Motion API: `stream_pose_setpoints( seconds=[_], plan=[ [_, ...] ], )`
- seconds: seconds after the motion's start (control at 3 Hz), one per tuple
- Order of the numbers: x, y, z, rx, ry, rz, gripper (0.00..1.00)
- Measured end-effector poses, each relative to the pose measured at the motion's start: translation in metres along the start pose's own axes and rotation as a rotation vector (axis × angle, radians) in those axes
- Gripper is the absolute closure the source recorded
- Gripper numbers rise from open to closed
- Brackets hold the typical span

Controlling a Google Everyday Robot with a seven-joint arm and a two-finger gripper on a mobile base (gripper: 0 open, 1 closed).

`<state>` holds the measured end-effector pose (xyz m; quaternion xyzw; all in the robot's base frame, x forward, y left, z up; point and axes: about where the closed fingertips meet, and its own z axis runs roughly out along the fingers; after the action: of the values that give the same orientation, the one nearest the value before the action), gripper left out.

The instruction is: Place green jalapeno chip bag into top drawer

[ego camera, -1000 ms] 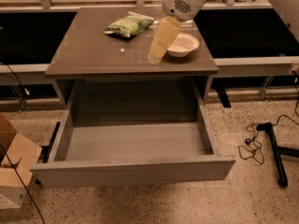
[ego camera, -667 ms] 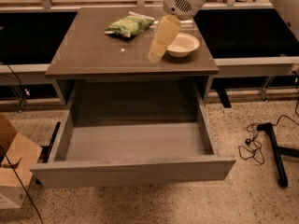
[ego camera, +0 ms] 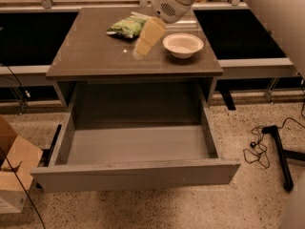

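The green jalapeno chip bag [ego camera: 126,26] lies on the back left of the grey-brown table [ego camera: 90,61]. My gripper [ego camera: 140,50] hangs from the white arm [ego camera: 171,1] and points down and to the left. Its tip is just right of and in front of the bag, well above the tabletop, between the bag and a round white bowl [ego camera: 183,44]. It does not touch the bag. The top drawer [ego camera: 133,175] is pulled fully out below the table, and its grey inside holds nothing.
A cardboard box [ego camera: 12,171] stands on the floor at the lower left, next to the drawer front. A black stand leg and cable [ego camera: 274,147] lie on the floor at the right. Dark low shelving runs behind the table on both sides.
The gripper has moved left across the tabletop, away from the bowl and closer to the chip bag. The bag, bowl and drawer have not moved.
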<state>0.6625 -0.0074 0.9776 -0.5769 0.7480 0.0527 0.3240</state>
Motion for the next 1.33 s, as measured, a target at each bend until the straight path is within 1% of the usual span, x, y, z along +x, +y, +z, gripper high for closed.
stream_pose_setpoints(
  seconds=[0.33, 0.67, 1.0, 1.33],
  plan=[
    [-0.029, -0.036, 0.047, 0.016, -0.112, 0.054, 0.00],
    [-0.039, -0.058, 0.081, 0.006, -0.179, 0.105, 0.00],
    [-0.032, -0.089, 0.115, -0.018, -0.302, 0.227, 0.00],
    [-0.028, -0.102, 0.135, -0.050, -0.382, 0.291, 0.00]
  ],
)
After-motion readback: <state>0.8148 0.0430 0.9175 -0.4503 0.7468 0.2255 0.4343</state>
